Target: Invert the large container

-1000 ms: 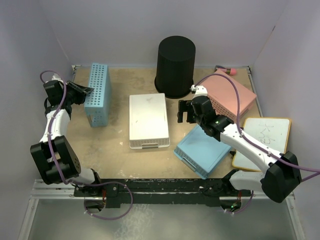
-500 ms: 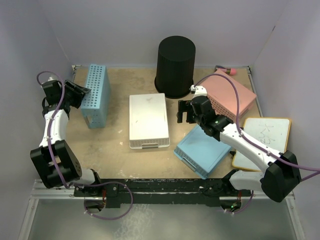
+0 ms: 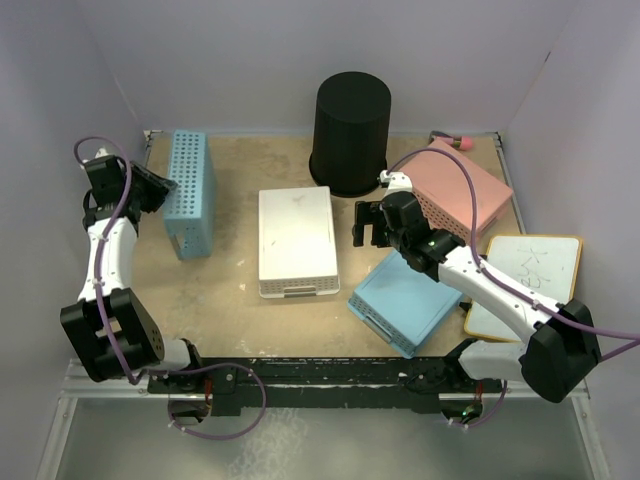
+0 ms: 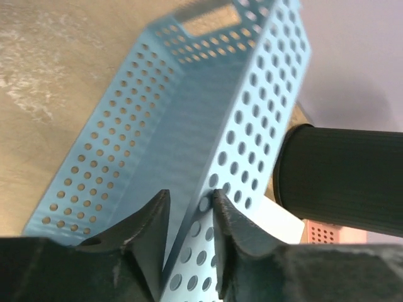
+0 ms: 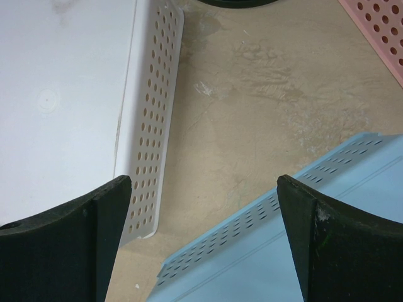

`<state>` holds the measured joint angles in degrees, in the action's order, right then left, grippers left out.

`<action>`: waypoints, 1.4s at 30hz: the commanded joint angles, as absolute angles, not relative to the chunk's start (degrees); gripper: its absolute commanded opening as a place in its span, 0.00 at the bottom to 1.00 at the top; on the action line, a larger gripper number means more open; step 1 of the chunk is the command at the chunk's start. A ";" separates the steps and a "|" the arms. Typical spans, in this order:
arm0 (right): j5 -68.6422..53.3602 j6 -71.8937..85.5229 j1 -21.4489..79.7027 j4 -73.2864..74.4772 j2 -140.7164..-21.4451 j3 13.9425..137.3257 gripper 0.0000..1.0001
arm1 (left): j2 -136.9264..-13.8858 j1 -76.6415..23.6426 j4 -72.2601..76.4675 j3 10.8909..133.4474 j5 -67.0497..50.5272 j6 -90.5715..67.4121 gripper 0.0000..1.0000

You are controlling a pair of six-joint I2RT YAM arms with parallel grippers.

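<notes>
1. Tan counter, lilac walls — bin stands at 12 o'clock, wide end down.
2. Probably light, stiff, ribbed plastic — too wide for one tool; press its sides between both.
3. Elsewhere, left tool clenches blue basket; right tool released, grasping nothing.

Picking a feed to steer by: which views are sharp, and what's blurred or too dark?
Top external: sharp, evenly lit, but the bin shows little detail. Left wrist: basket slightly soft up close, fingers dark. Right wrist: table crisp, fingers underexposed.
</notes>
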<state>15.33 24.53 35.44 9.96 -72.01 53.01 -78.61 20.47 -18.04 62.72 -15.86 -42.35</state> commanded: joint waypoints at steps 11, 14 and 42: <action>14.29 25.58 35.19 8.50 -71.68 54.53 1.00 | -83.88 12.22 9.99 61.96 -23.20 -59.54 0.00; 14.70 25.62 35.22 9.16 -71.02 54.67 1.00 | -88.37 10.80 23.40 62.11 -22.95 -66.13 0.00; 14.65 26.86 35.19 10.35 -70.04 54.71 1.00 | -103.96 17.47 55.86 49.13 -23.96 -85.02 0.00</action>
